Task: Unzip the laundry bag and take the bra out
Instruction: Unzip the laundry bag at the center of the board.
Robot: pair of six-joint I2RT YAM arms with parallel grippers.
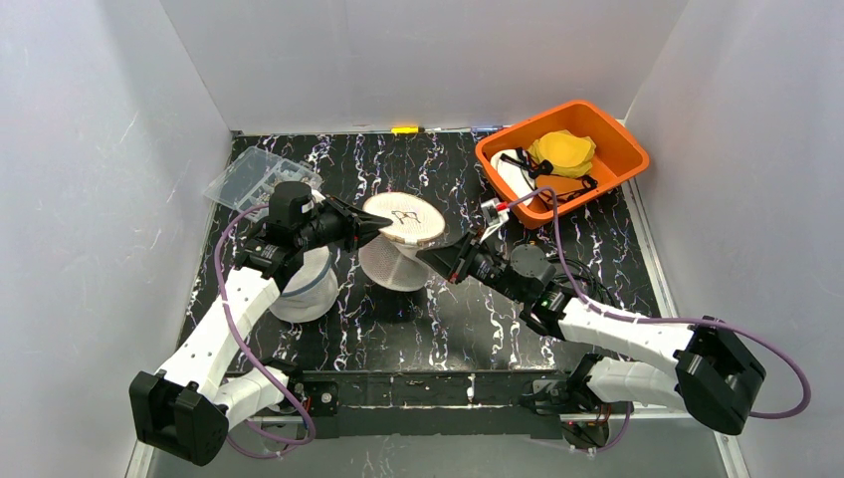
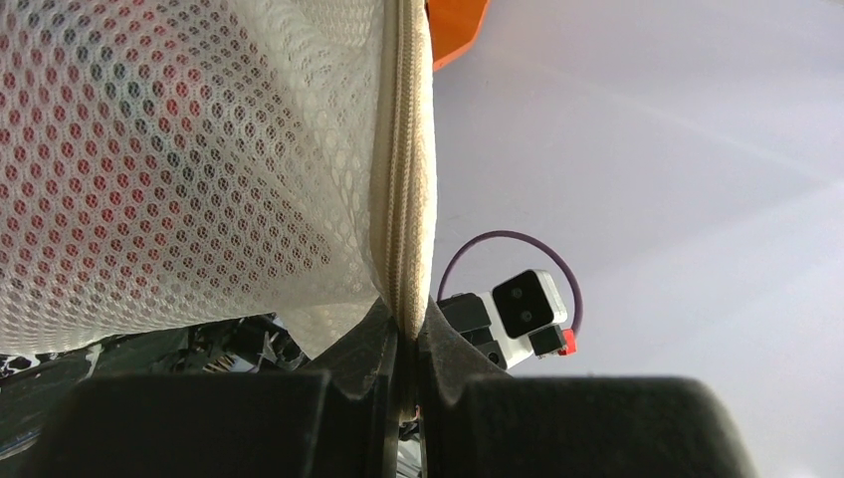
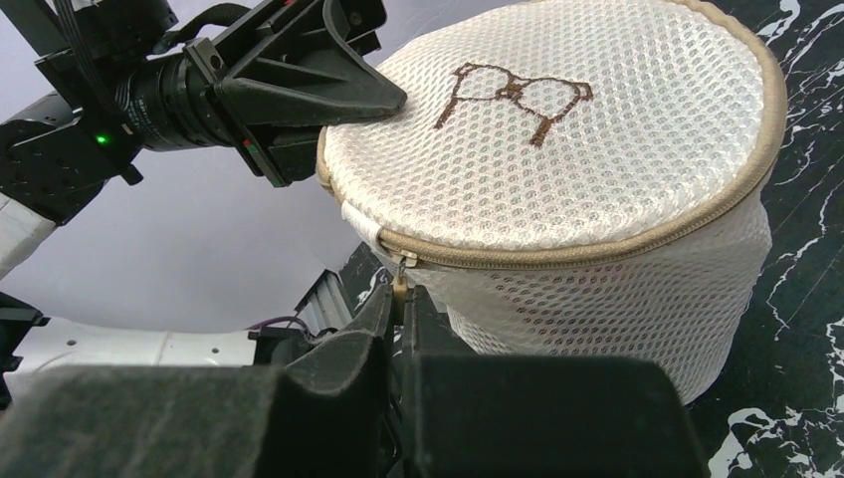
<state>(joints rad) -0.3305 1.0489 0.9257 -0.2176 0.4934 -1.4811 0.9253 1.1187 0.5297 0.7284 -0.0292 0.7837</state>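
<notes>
The round bag (image 1: 403, 234) stands upright. The left gripper (image 1: 376, 228) touches its left rim, and the right gripper (image 1: 432, 256) meets its near right side. Behind and right of the bag sits an orange bin (image 1: 619, 177), behind and left a clear box (image 1: 257, 177).

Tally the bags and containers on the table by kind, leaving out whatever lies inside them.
Mesh laundry bags: 2
Orange bin: 1
Clear plastic container: 1
Total: 4
</notes>
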